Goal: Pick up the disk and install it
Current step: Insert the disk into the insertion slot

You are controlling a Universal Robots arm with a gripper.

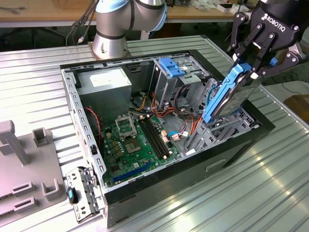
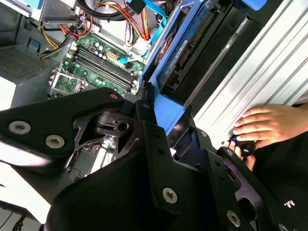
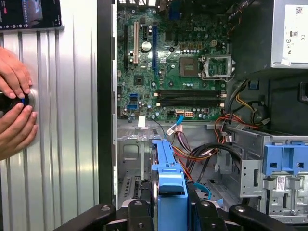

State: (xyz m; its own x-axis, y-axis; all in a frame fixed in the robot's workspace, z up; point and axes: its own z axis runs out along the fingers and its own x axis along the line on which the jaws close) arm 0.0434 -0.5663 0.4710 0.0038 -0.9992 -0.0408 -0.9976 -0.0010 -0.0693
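The ribbed metal table (image 1: 270, 193) carries an open computer case (image 1: 159, 193) lying on its side. The arm's base (image 1: 110, 41) stands at the far edge. Inside the case, the grey power supply box (image 1: 104, 84) sits on the exterior view's left and the green motherboard (image 1: 130, 140) lies in the middle. The grey drive cage (image 1: 219, 130) fills the exterior view's right. Over that cage the gripper (image 1: 252, 67) is clamped on the upper end of the disk (image 1: 231, 96). The disk hangs steeply tilted with its blue rails showing, and its lower end is down at the cage. Whether the two touch I cannot tell. The step in hand looks like seating the disk in its bay. Doing it well probably means keeping the rails square to the cage's guides and the grip firm, so the disk cannot pivot or jam. A tangle of red, orange and black cables (image 1: 186, 104) lies just beside the cage toward the motherboard and could snag the lower end. A blue plastic bracket (image 1: 170, 65) stands on the far cage, well clear. A person's hands (image 3: 14, 110) rest on a small control on the table outside the case wall.
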